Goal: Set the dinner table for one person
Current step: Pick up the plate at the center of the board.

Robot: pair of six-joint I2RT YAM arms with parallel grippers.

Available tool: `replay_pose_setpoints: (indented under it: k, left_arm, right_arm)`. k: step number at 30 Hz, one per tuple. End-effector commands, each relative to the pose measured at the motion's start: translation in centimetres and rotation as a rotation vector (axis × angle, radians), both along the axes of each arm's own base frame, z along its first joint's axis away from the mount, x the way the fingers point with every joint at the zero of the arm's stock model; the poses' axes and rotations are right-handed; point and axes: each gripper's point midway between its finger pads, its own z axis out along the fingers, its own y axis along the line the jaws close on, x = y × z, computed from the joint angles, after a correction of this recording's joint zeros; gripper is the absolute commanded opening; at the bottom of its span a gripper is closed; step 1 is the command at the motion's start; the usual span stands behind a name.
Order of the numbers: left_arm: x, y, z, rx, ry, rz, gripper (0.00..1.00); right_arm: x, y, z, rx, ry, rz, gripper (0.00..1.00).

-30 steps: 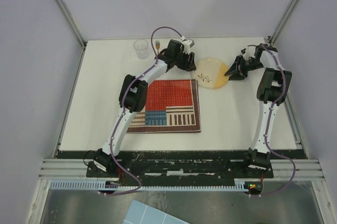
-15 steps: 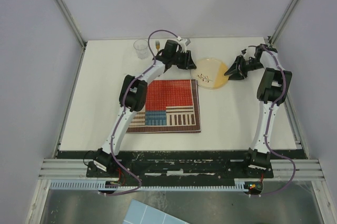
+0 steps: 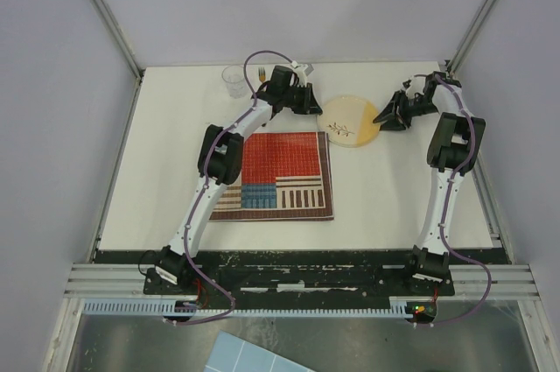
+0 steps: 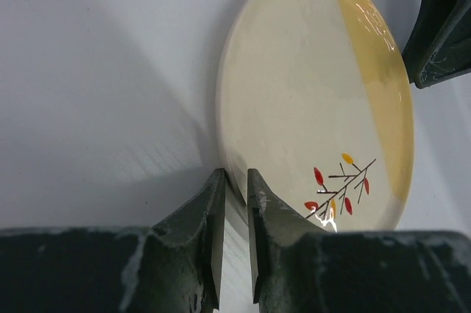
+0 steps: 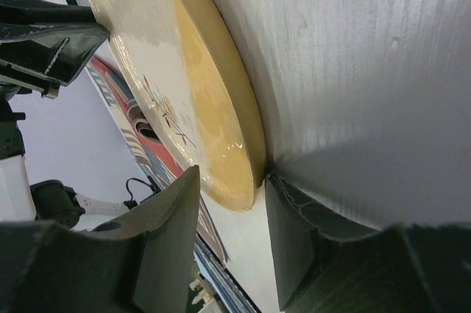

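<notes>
A cream and yellow plate (image 3: 353, 120) with a leaf sprig lies on the white dinner table (image 3: 394, 188), beyond the striped placemat (image 3: 280, 175). My left gripper (image 3: 317, 105) is at the plate's left rim. In the left wrist view its jaws (image 4: 235, 173) stand narrow and pinch the plate (image 4: 309, 99) by that rim. My right gripper (image 3: 382, 118) is at the opposite rim. In the right wrist view it (image 5: 232, 174) is open astride the plate's (image 5: 184, 70) edge, one finger under the rim on the table and the other clear above.
A clear plastic cup (image 3: 234, 80) stands at the back left, behind the left arm. Metal frame rails (image 3: 118, 162) edge the table on both sides. The placemat's near-right corner (image 3: 328, 214) lies toward the front.
The left gripper's jaws have closed down onto the plate's left rim and its wrist has shifted slightly left. The right gripper has hardly moved.
</notes>
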Motion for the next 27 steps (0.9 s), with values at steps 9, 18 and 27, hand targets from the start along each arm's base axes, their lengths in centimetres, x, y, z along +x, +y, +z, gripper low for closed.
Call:
replay_pose_setpoints:
  k: [9, 18, 27]
  left_arm:
    - [-3.9, -4.0, -0.1, -0.049, 0.088, -0.100, 0.21]
    - [-4.3, -4.6, -0.4, -0.049, 0.091, -0.107, 0.19]
    - [-4.8, -5.2, -0.1, -0.048, 0.084, -0.119, 0.18]
  right_arm:
    - [2.3, 4.9, 1.7, 0.065, -0.114, 0.082, 0.48]
    - [1.9, 8.8, 2.8, 0.199, -0.100, 0.126, 0.46]
    - [2.0, 10.4, 2.1, 0.212, -0.082, 0.131, 0.48]
